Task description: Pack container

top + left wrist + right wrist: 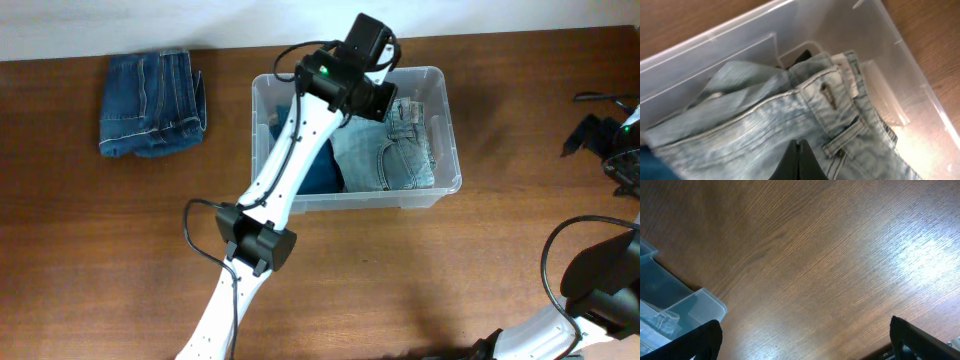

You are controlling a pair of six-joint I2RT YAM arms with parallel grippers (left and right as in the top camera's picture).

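Note:
The clear plastic container (446, 120) stands at the back middle of the table. It holds light-wash jeans (392, 155) on the right and a dark blue garment (320, 172) on the left. My left gripper (799, 150) is shut and empty, its tips just over the light jeans (765, 117) inside the container (730, 47). In the overhead view the left gripper (378, 100) is over the container's back part. My right gripper (805, 330) is open and empty above bare wood, with the container's corner (695, 305) to its left.
A folded pair of dark blue jeans (152, 103) lies on the table at the back left. Black gear and cables (600, 135) sit at the right edge. The right arm (600, 290) is at the front right corner.

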